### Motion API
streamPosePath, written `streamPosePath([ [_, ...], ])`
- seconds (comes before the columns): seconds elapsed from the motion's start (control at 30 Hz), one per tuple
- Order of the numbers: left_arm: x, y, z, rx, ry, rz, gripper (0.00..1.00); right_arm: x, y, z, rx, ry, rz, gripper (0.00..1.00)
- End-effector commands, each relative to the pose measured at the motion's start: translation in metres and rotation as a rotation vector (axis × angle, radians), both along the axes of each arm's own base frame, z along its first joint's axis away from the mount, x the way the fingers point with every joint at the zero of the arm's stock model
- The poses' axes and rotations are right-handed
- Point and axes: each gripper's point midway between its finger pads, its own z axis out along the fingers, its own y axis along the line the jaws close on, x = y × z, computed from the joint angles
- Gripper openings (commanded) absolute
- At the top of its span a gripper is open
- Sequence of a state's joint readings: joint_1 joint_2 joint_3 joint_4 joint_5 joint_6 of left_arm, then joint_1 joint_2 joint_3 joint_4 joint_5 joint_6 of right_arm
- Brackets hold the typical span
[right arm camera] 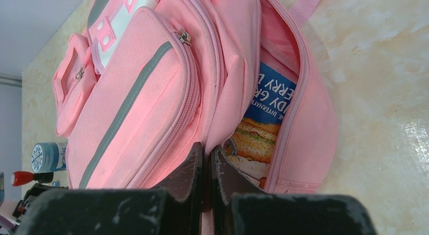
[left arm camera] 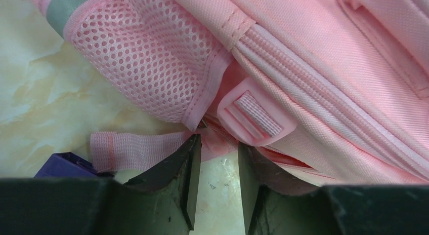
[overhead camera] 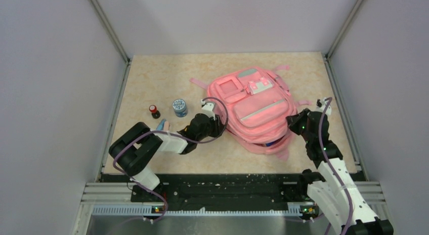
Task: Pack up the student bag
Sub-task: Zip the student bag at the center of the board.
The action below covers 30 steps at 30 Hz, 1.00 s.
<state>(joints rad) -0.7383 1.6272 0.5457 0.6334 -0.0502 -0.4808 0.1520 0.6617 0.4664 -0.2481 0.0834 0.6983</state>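
Student bag (overhead camera: 255,111): lies front-up, right of centre on the table (overhead camera: 152,73), main compartment gaping, a book (right arm camera: 265,113) showing inside. Right gripper (right arm camera: 206,151): jaws nearly closed, pinching the opening's edge. Left gripper (left arm camera: 218,144): jaws partly parted, empty, against a pink buckle (left arm camera: 255,118) and a loose strap (left arm camera: 136,149). A blue-lidded jar (overhead camera: 179,107) and a red-capped bottle (overhead camera: 154,111) stand apart to the left.

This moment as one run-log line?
left gripper: open, beside student bag mesh pocket | right gripper: shut on student bag opening edge | book: inside
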Motion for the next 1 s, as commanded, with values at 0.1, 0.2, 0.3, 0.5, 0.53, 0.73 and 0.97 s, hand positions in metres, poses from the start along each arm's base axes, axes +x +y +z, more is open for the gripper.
streamPosePath([
  [0.1, 0.014, 0.001, 0.000, 0.024, -0.001, 0.043, 0.33, 0.005, 0.006, 0.037, 0.008, -0.105, 0.039, 0.00],
  [0.2, 0.011, 0.004, -0.002, 0.023, -0.003, 0.047, 0.33, 0.004, 0.005, 0.036, 0.006, -0.102, 0.039, 0.00],
  [0.3, 0.008, 0.006, -0.005, 0.025, 0.002, 0.045, 0.33, 0.004, 0.006, 0.035, 0.011, -0.102, 0.042, 0.00],
  [0.5, 0.000, 0.008, 0.003, -0.035, -0.035, 0.029, 0.34, 0.003, 0.007, 0.035, 0.013, -0.098, 0.044, 0.00],
  [0.53, -0.001, 0.007, 0.003, -0.033, -0.037, 0.021, 0.35, 0.003, 0.007, 0.035, 0.013, -0.098, 0.043, 0.00],
  [0.73, -0.001, -0.001, -0.002, -0.010, -0.030, -0.025, 0.36, 0.001, 0.008, 0.034, 0.020, -0.097, 0.045, 0.00],
  [0.97, 0.015, -0.007, 0.002, 0.028, -0.036, -0.011, 0.37, 0.000, 0.007, 0.031, 0.018, -0.094, 0.043, 0.00],
])
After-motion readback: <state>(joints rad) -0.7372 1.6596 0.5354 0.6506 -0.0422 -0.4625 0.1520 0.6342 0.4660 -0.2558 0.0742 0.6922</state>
